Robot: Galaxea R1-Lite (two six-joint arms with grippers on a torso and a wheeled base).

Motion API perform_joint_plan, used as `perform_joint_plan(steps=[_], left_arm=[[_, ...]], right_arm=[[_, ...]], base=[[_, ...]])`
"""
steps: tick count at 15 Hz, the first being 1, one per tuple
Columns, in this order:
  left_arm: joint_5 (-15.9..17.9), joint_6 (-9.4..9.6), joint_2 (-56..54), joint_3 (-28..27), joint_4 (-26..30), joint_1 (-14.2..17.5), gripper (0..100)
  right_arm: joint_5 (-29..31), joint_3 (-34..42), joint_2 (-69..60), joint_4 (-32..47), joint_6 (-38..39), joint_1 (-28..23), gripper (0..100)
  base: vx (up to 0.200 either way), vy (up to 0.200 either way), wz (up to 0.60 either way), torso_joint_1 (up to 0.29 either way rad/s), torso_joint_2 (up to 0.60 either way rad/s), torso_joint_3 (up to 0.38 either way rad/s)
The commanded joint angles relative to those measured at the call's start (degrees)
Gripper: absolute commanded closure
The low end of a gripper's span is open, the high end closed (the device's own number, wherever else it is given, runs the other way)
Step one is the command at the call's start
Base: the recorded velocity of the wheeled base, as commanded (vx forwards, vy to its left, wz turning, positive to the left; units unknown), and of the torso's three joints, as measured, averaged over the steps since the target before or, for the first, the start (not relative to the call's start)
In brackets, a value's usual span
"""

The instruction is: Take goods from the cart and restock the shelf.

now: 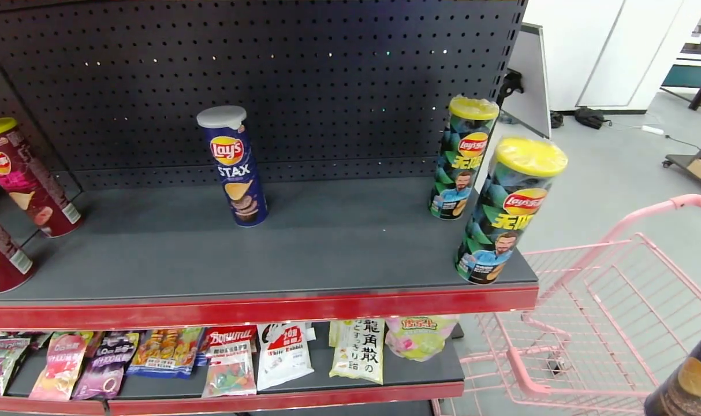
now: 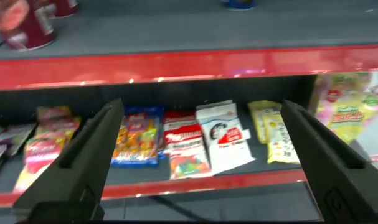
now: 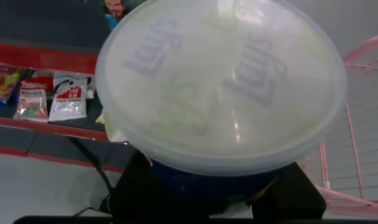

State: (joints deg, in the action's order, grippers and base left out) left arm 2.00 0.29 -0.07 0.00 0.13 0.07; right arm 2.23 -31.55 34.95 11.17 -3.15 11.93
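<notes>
**Inspector A:** We are finding the held can point(image 3: 220, 87), blue-bodied with a clear lid, clamped in the right gripper point(image 3: 207, 196), whose jaws are pressing on the body from both sides below the lid. In the head view it is sitting low at the robot's right, over the pink cart point(image 1: 616, 312) and well apart from the upper shelf point(image 1: 339, 254).

**Inspector B:** What are we flagging first?

**Inspector A:** The front green can point(image 1: 509, 211). It is standing upright at the shelf's right front corner, right at the edge, between the held can and the open shelf space. We are judging that a straight sweep in from the right would clip it and tip it toward the cart or the floor. The rear green can point(image 1: 465, 157) is narrowing that approach further.

**Inspector B:** And the hold itself?

**Inspector A:** We are seeing little of the contact, so we cannot tell how deep it is. A smooth cylinder could slip or tilt under a fast swing. Set down carelessly, it could also topple the shelved blue can point(image 1: 233, 166).

**Inspector B:** The other arm?

**Inspector A:** The left gripper point(image 2: 195, 162) is hanging empty, fingers wide apart, before the snack bags point(image 2: 195, 140) and just beneath the red front lip point(image 2: 176, 65). Rising straight up, it could strike that lip.
</notes>
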Motion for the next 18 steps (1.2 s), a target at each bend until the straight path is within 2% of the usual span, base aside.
perform_joint_plan(steps=[1, 3, 15, 18], left_arm=[[0.0, 0.06, 0.1, 0.0, 0.0, 0.0, 0], [0.0, 0.06, 0.1, 0.0, 0.0, 0.0, 0], [0.1, 0.15, 0.1, 0.0, 0.0, 0.0, 0], [0.1, 0.15, 0.1, 0.0, 0.0, 0.0, 0]], right_arm=[[0.1, 1.8, -2.6, -0.6, -0.2, 0.2, 100], [0.1, 4.7, -6.0, -3.3, -0.7, 0.1, 100], [-5.2, 6.8, -10.1, -3.3, -0.5, 0.3, 100], [-8.1, 5.8, -8.9, -3.4, -1.7, 0.3, 100]], base=[[0.0, 0.0, 0.0, 0.0, 0.0, 0.0], [0.0, 0.0, 0.0, 0.0, 0.0, 0.0], [0.0, 0.2, 0.0, 0.002, 0.0, 0.001], [0.0, 0.0, 0.0, 0.0, 0.0, 0.0]])
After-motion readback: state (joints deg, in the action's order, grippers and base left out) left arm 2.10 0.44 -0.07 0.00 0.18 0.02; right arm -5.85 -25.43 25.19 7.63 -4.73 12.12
